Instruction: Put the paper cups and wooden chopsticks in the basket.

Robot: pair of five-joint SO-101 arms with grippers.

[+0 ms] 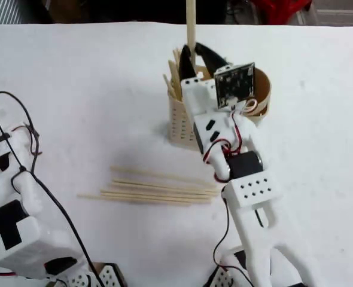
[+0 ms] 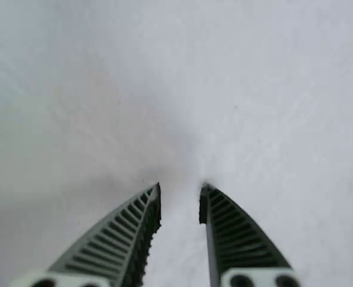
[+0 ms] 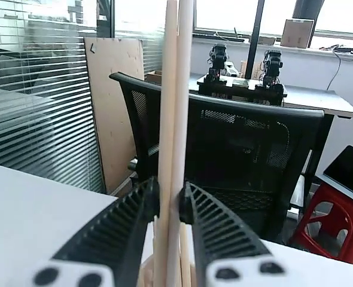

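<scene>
My right gripper (image 1: 198, 58) hangs over the white perforated basket (image 1: 179, 125), shut on a pair of wooden chopsticks (image 3: 173, 107) held upright; they rise as a pale stick (image 1: 191, 24) in the high view. Several chopsticks (image 1: 174, 78) stand in the basket. A loose bundle of chopsticks (image 1: 155, 188) lies flat on the table in front of the basket. A brown paper cup (image 1: 264, 89) shows at the basket's right side, mostly hidden by the arm; I cannot tell whether it is inside. My left gripper (image 2: 179, 194) points at bare white table, fingers apart and holding nothing.
The left arm (image 1: 15, 227) is folded at the front left corner with black cables (image 1: 21, 119) trailing over the table. The white table (image 1: 75, 78) spreads wide to the left and behind. An office chair (image 3: 254, 149) stands beyond the far edge.
</scene>
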